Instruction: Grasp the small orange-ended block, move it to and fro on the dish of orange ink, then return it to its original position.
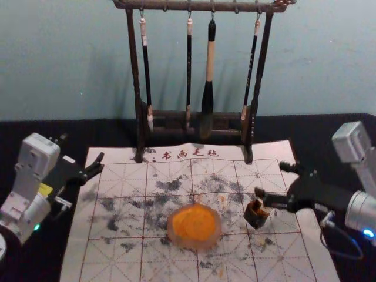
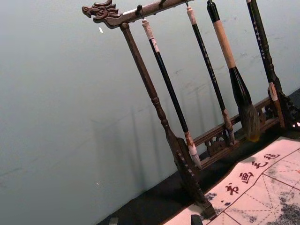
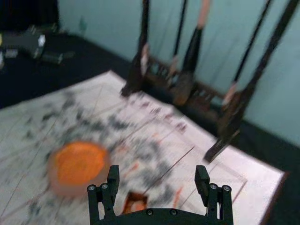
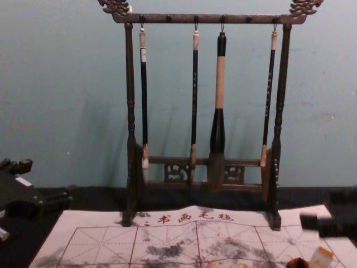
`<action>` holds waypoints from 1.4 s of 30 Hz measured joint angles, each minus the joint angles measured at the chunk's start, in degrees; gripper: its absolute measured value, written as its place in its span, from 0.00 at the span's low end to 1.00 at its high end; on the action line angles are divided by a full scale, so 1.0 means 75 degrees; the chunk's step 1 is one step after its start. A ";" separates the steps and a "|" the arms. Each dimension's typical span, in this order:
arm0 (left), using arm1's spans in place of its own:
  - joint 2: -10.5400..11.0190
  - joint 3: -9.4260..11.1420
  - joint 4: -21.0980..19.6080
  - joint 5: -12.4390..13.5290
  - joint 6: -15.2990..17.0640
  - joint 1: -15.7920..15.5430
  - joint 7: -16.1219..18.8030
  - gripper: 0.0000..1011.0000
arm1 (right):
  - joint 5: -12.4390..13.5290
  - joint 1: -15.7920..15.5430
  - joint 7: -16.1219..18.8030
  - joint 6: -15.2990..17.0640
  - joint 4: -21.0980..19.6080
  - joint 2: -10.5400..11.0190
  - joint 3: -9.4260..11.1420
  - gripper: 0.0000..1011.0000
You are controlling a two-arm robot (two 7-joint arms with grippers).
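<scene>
Below the brush rack (image 1: 134,64) lies the gridded mat (image 1: 279,258), which gives the work a soft, flat bed. Left of it, the left gripper (image 1: 98,164) waits with its fingers parted and nothing between them. Over the mat's right side, the right gripper (image 1: 273,181) is spread wide and holds nothing; one finger comes close to the block, though contact cannot be judged. Near the middle sits the round dish (image 1: 171,228) of orange ink (image 1: 195,225). Smallest is the block (image 1: 256,215), on the mat to the dish's right, apart from it. It will probably prove light, stiff and hard, with slick inked edges, so the grip should close squarely on its cleaner sides, clear of the orange end.
</scene>
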 joint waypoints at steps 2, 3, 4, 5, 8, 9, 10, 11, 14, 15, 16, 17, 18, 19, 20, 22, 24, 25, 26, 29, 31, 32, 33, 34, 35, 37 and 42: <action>0.0000 0.0000 0.0000 0.0000 0.0000 0.0000 0.0000 0.99 | 0.0061 -0.0063 -0.0211 -0.0134 -0.0059 -0.0117 0.0200 0.99; 0.0000 0.0000 0.0000 0.0000 0.0000 0.0000 0.0000 0.99 | 0.0064 -0.0087 -0.0299 -0.0184 -0.0075 -0.0154 0.0263 0.99; 0.0000 0.0000 0.0000 0.0000 0.0000 -0.0001 0.0000 0.99 | 0.0049 -0.0145 -0.0511 -0.0297 -0.0105 -0.0239 0.0385 0.99; 0.0000 0.0000 0.0000 0.0000 0.0000 -0.0001 0.0000 0.99 | 0.0049 -0.0145 -0.0511 -0.0297 -0.0105 -0.0239 0.0385 0.99; 0.0000 0.0000 0.0000 0.0000 0.0000 0.0000 0.0000 0.99 | -0.0211 -0.0306 -0.1070 -0.0570 -0.0127 -0.0435 0.0606 0.99; 0.0000 0.0000 0.0000 0.0000 0.0000 0.0000 0.0000 0.99 | -0.0374 -0.0387 -0.1363 -0.0707 -0.0103 -0.0535 0.0680 0.99; 0.0000 0.0000 0.0000 0.0000 0.0000 -0.0001 0.0000 0.99 | -0.0461 -0.0422 -0.1502 -0.0769 -0.0077 -0.0584 0.0710 0.99; 0.0000 0.0000 0.0000 0.0000 0.0000 0.0000 0.0000 0.99 | -0.0669 -0.0488 -0.1757 -0.0898 -0.0018 -0.0667 0.0748 0.99; 0.0000 0.0000 0.0000 0.0000 0.0000 -0.0001 0.0000 0.99 | -0.1216 -0.0612 -0.2331 -0.1211 0.0154 -0.0832 0.0762 0.99; 0.0000 0.0000 0.0000 0.0000 0.0000 -0.0001 0.0000 0.99 | -0.1216 -0.0612 -0.2331 -0.1211 0.0154 -0.0832 0.0762 0.99; 0.0000 0.0000 0.0000 0.0000 0.0000 -0.0001 0.0000 0.99 | -0.1423 -0.0658 -0.2548 -0.1308 0.0263 -0.0906 0.0762 0.99; 0.0000 0.0000 0.0000 0.0000 0.0000 0.0000 0.0000 0.99 | -0.1528 -0.0674 -0.2648 -0.1349 0.0317 -0.0939 0.0759 0.99; 0.0000 0.0000 0.0000 0.0000 0.0000 -0.0001 0.0000 0.99 | -0.1735 -0.0708 -0.2828 -0.1417 0.0436 -0.1010 0.0736 0.99; 0.0000 0.0000 0.0000 0.0000 0.0000 -0.0001 0.0000 0.99 | -0.1845 -0.0721 -0.2922 -0.1452 0.0499 -0.1047 0.0721 0.99; 0.0000 0.0000 0.0000 0.0000 0.0000 0.0000 0.0000 0.99 | -0.2076 -0.0733 -0.3100 -0.1522 0.0643 -0.1119 0.0681 0.99; 0.0000 0.0000 0.0000 0.0000 0.0000 0.0000 0.0000 0.99 | -0.2251 -0.0733 -0.3246 -0.1562 0.0783 -0.1197 0.0645 0.99; 0.0000 0.0000 0.0000 0.0000 0.0000 -0.0001 0.0000 0.99 | -0.2405 -0.0716 -0.3371 -0.1581 0.0939 -0.1279 0.0619 0.99; 0.0000 0.0001 0.0000 0.0000 0.0000 0.0000 0.0000 0.99 | -0.2510 -0.0678 -0.3463 -0.1584 0.1082 -0.1367 0.0601 0.99; 0.0000 0.0001 0.0000 0.0000 0.0000 0.0000 0.0000 0.99 | -0.2548 -0.0654 -0.3493 -0.1575 0.1146 -0.1404 0.0597 0.99; 0.0000 0.0000 0.0000 0.0000 0.0000 -0.0001 0.0000 0.99 | -0.2656 -0.0552 -0.3562 -0.1487 0.1394 -0.1556 0.0587 0.99; 0.0000 0.0000 0.0000 0.0000 0.0000 -0.0001 0.0001 0.99 | -0.2682 -0.0527 -0.3578 -0.1460 0.1449 -0.1589 0.0583 0.99; 0.0000 0.0000 0.0000 0.0000 0.0000 0.0000 0.0000 0.99 | -0.2681 -0.0527 -0.3578 -0.1461 0.1437 -0.1579 0.0584 0.99; 0.0000 0.0000 0.0000 0.0000 0.0000 0.0000 0.0000 0.99 | -0.2681 -0.0529 -0.3577 -0.1461 0.1431 -0.1575 0.0584 0.99; 0.0000 0.0000 0.0000 0.0000 0.0000 -0.0001 0.0000 0.99 | -0.2679 -0.0531 -0.3577 -0.1461 0.1425 -0.1572 0.0584 0.99; 0.0000 0.0000 0.0000 0.0000 0.0000 0.0000 0.0000 0.99 | -0.2678 -0.0536 -0.3575 -0.1463 0.1411 -0.1566 0.0584 0.99; 0.0000 0.0001 0.0000 0.0000 0.0000 0.0000 0.0000 0.99 | -0.2675 -0.0541 -0.3572 -0.1464 0.1401 -0.1559 0.0585 0.99; 0.0000 0.0000 0.0000 0.0000 -0.0001 0.0000 0.0000 0.99 | -0.2657 -0.0551 -0.3563 -0.1469 0.1372 -0.1542 0.0586 0.99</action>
